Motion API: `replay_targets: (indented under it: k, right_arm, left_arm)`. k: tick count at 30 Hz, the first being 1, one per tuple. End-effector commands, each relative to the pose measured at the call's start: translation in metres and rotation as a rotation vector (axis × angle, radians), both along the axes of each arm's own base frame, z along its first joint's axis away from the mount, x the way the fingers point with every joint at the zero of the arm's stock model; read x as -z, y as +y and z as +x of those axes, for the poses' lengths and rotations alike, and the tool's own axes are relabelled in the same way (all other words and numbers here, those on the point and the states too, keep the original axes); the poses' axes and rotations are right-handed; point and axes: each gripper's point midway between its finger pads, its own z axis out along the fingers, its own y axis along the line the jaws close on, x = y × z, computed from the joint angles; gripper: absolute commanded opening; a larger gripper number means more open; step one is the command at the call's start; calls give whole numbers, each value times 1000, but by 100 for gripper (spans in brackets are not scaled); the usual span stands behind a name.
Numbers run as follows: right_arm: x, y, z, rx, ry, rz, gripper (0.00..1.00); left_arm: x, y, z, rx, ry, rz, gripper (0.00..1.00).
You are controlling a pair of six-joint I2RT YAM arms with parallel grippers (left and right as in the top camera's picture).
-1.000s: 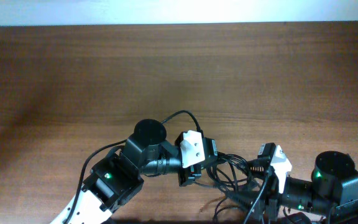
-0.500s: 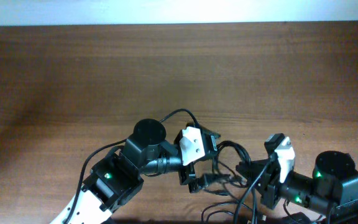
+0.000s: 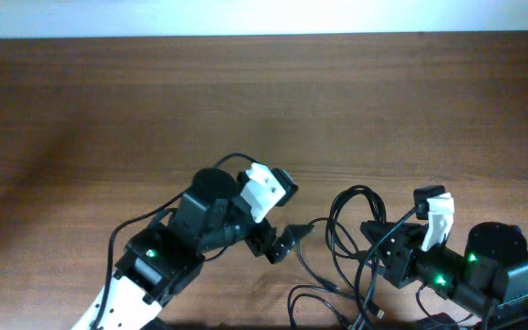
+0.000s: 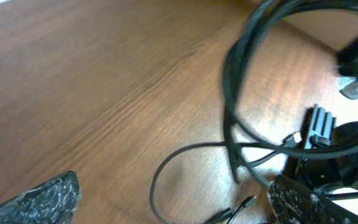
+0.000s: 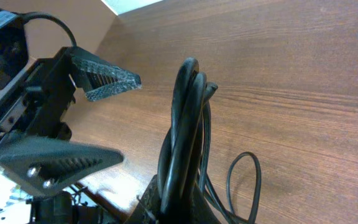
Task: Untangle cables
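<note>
The cables are thin black cords. Part of them stands up as a bundle of loops, and my right gripper is shut on its base. In the overhead view the right gripper sits at the lower right, with more cable trailing on the table below it. My left gripper is open just left of the bundle and holds nothing. Its wrist view shows both fingertips wide apart, a loose cable loop on the wood between them, a silver-tipped plug, and the raised loops ahead.
The wooden table stretches away behind both arms to a pale wall. The left arm's own thicker wire arches over its wrist. The left gripper's fingers fill the left of the right wrist view.
The left gripper has let go of the cables, opened wide and drawn back to the left. The right gripper has shut on the bundle and moved forward.
</note>
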Motion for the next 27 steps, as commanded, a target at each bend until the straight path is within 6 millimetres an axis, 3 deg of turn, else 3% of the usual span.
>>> replay_targets:
  k: [1, 5, 7, 14, 17, 18, 22, 24, 27]
  right_arm:
    - [-16, 6, -2, -19, -26, 60, 4]
    - [-47, 27, -10, -160, -124, 158, 4]
    - [-58, 29, -8, -170, -174, 174, 4]
    - [-68, 39, -20, -263, -192, 216, 4]
    - [-68, 41, -23, -286, -190, 224, 4]
    - [-68, 41, -23, -286, -189, 224, 4]
    - [-67, 41, -23, -286, -185, 220, 4]
    - [-67, 41, -23, -286, -185, 220, 4]
    - [-62, 40, -23, -291, -196, 191, 4]
  left_arm:
    - [-5, 8, 3, -23, 63, -51, 99]
    - [3, -2, -3, 48, 102, -55, 99]
    - [-10, -20, -27, 293, 43, -124, 99]
    - [-23, -28, -33, 358, 16, -182, 99]
    - [-24, -28, -32, 360, 9, -186, 71]
    - [-26, -29, -31, 361, -1, -190, 52]
    - [-27, -29, -29, 356, -12, -191, 5]
    - [-29, -29, -29, 357, -22, -195, 0]
    - [-29, -29, -28, 356, -25, -196, 0]
